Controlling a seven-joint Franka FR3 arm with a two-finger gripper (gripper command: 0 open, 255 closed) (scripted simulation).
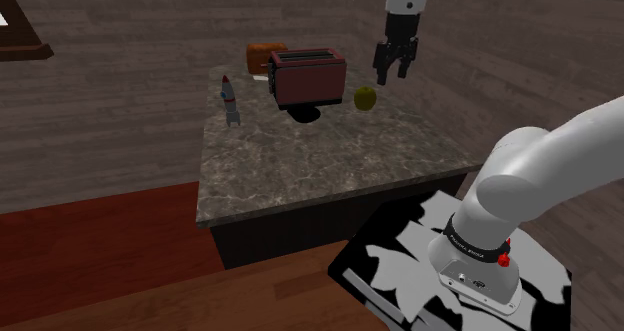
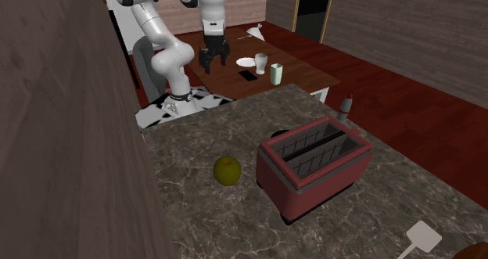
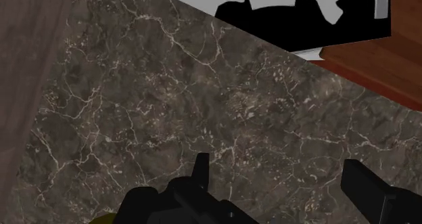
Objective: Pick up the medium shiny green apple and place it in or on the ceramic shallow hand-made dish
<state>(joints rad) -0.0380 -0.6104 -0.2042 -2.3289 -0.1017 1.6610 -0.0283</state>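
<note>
The gripper (image 1: 395, 71) hangs in the air over the dark marble counter (image 1: 300, 169) with its two black fingers (image 3: 366, 183) standing well apart and nothing between them, so the jaws are open. Under it lies bare veined stone, and a yellow-green sliver shows at the base of the fingers in the wrist view. One apple (image 2: 227, 170) sits on the counter, lower than the gripper and apart from it, near the one red toaster (image 2: 313, 174) but not touching it, on the wall side in the second exterior view. The apple is round and dull olive green with a small dimple on top. The toaster has two slots open upward, with wire grids in them. Behind it in the shoulder view is what seems to be one orange-brown bread loaf or box, partly hidden. One small rocket-shaped bottle (image 1: 230, 100) stands upright towards the shoulder view's left. The arm's stand (image 1: 400, 254) is one black-and-white patched box at the counter's end
</note>
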